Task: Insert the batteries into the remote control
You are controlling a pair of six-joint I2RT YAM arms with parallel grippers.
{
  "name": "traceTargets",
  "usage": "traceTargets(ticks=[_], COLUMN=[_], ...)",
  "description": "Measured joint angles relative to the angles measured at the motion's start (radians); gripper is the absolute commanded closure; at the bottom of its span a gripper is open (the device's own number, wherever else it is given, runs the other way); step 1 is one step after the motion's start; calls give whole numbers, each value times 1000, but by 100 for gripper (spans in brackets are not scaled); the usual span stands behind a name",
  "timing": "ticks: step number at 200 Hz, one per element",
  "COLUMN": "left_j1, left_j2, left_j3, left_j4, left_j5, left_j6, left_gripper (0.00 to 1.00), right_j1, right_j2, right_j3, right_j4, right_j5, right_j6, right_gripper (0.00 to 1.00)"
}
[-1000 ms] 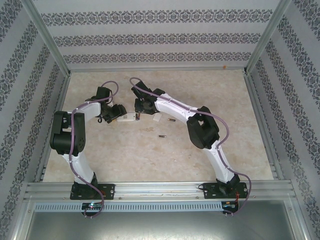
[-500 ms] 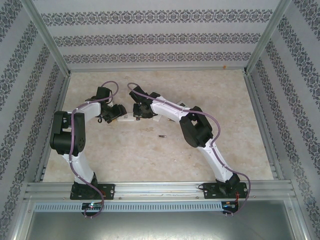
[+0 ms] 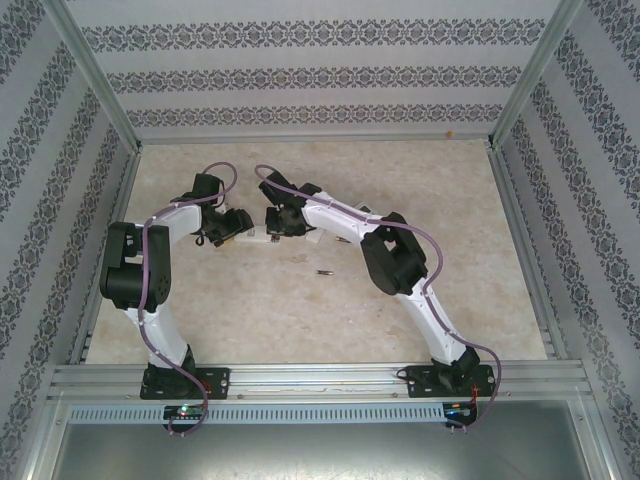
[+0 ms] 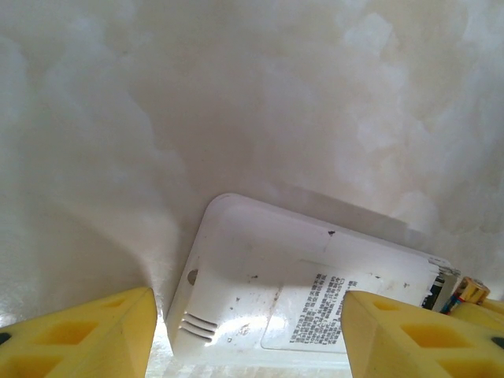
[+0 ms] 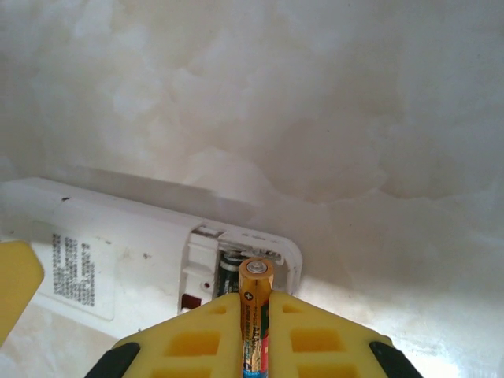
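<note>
Tight spot: the right end effector (image 5: 254, 303) is clamped on a slim dark copper-capped battery (image 5: 256, 285), nose just above the open bay of the white plastic remote control (image 5: 118, 236). The left end effector (image 4: 248, 335) stands half-wide over the remote control's opposite end. A tilted entry could jam the battery on the bay wall or shove the remote control.

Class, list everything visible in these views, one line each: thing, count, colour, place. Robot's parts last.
table: one, beige marbled, underneath
walls: three, grey-patterned white, around table
remote control: one, white, mid-table, back up, bay open
held battery: one, gold and black, over the bay
seated battery: one, dark, apparently in the bay
loose batteries: two, dark and silvery, on table, one beside the right gripper, one nearer the bases
left gripper: one, yellow fingers apart, at the remote's end
right gripper: one, yellow fingers shut on held battery
</note>
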Motion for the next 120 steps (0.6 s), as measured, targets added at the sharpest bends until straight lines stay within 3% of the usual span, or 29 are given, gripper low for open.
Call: traceTargets(ticks=[86,120], left_j1=[0,0], left_j2=[0,0], left_j3=[-1,-1], left_j4=[0,0], left_j5=[0,0], left_j6=[0,0], left_gripper=[36,36], right_j1=[-1,-1], right_j2=[-14,-14], right_j3=[-34,-34], right_j4=[1,0], right_j5=[-68,-70], right_j6=[49,61], right_gripper=[83,77])
